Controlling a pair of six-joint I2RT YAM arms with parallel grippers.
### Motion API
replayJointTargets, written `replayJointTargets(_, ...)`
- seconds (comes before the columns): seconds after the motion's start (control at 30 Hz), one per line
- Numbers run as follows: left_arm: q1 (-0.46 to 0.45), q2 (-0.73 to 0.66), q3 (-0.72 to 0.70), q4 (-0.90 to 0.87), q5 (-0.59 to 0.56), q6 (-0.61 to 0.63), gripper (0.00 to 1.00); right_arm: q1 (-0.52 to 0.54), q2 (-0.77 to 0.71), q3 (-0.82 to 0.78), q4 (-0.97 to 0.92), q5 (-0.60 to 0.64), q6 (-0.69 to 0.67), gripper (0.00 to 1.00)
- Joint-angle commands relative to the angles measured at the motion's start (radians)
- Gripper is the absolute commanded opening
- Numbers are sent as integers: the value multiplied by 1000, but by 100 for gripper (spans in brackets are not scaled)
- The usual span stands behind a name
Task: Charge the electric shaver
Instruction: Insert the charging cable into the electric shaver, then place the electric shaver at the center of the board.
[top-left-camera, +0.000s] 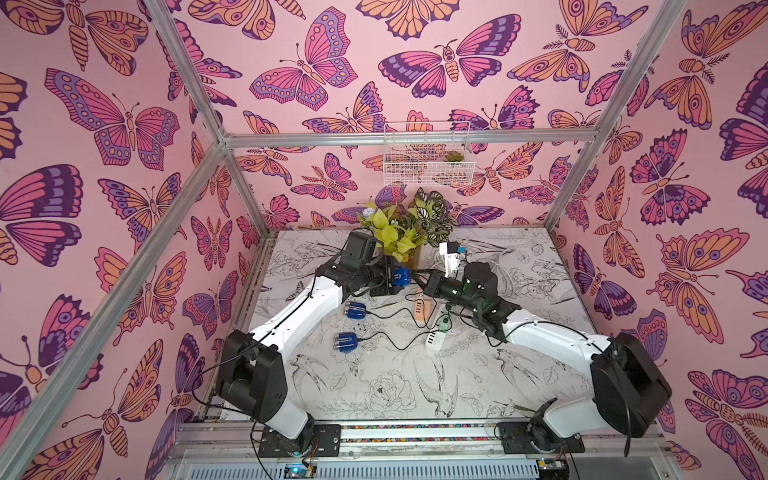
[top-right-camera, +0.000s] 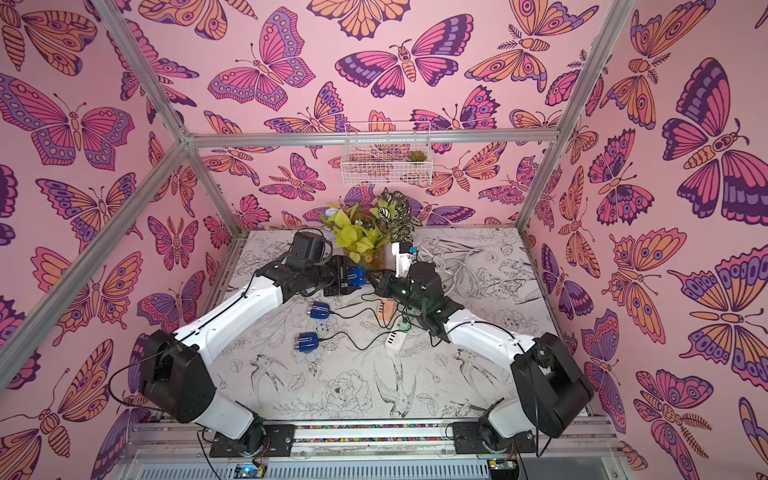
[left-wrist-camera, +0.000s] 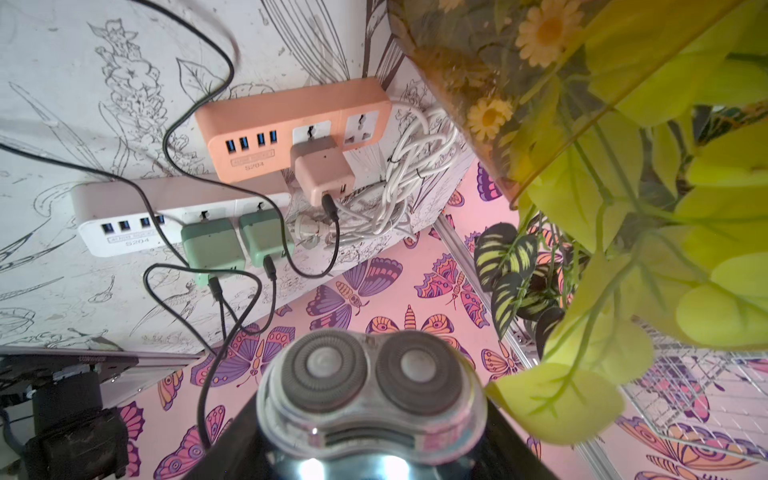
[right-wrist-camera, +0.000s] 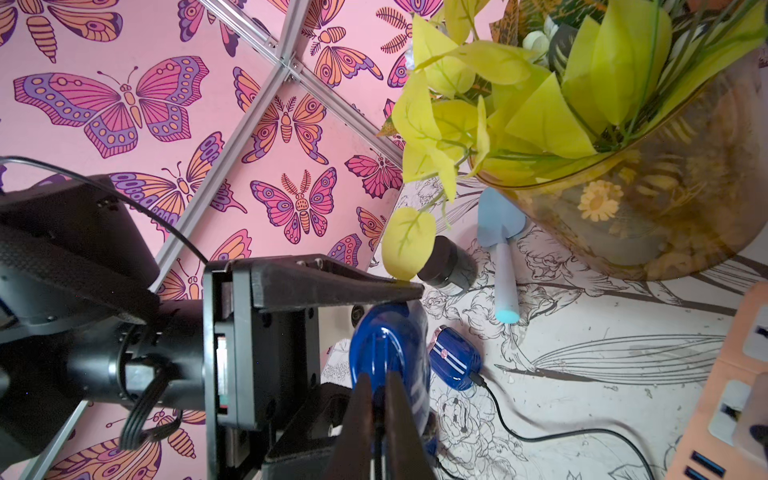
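In both top views the bent left arm reaches forward, and the left pincer (top-left-camera: 397, 277) grips the blue shaver (top-left-camera: 402, 275) sideways. The right pincer (top-left-camera: 417, 277) faces it, tips at the shaver's end. The left wrist view shows "S204" on the orange strip (left-wrist-camera: 291, 108) and the white strip (left-wrist-camera: 124, 199), beyond the shaver. In the right wrist view the right pincer is pinched shut on a thin black plug (right-wrist-camera: 378, 432).

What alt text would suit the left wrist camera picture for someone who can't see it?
An electric shaver with two round grey heads fills the foreground. Beyond it on the flower-printed table lie an orange power strip and a white power strip, with chargers and black cables plugged in, beside a glass vase of yellow-green leaves.
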Motion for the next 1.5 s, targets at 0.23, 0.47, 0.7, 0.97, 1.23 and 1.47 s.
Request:
replayJointTargets(0.23,-22,-90,-56,62,9,-163,0,35,-258,-15,-350,24,5,59)
replayJointTargets(0.47,-18,-143,-118,-56,-65,-122,0,-99,-407,10,-495,50,86,73)
replayJointTargets(0.7,-18,-282,-256,-319,-125,-29,0,-162,-397,96,-690,7,-20,74)
replayJointTargets(0.97,-55,-333,-495,-394,-176,16,0,-162,-332,111,-771,-75,-66,73)
replayJointTargets(1.23,-91,-196,-551,-394,-248,28,0,-163,-302,68,-726,-323,-38,71)
replayJointTargets(1.47,-110,-87,-561,-381,-272,0,0,-162,-307,76,-790,-402,-70,70)
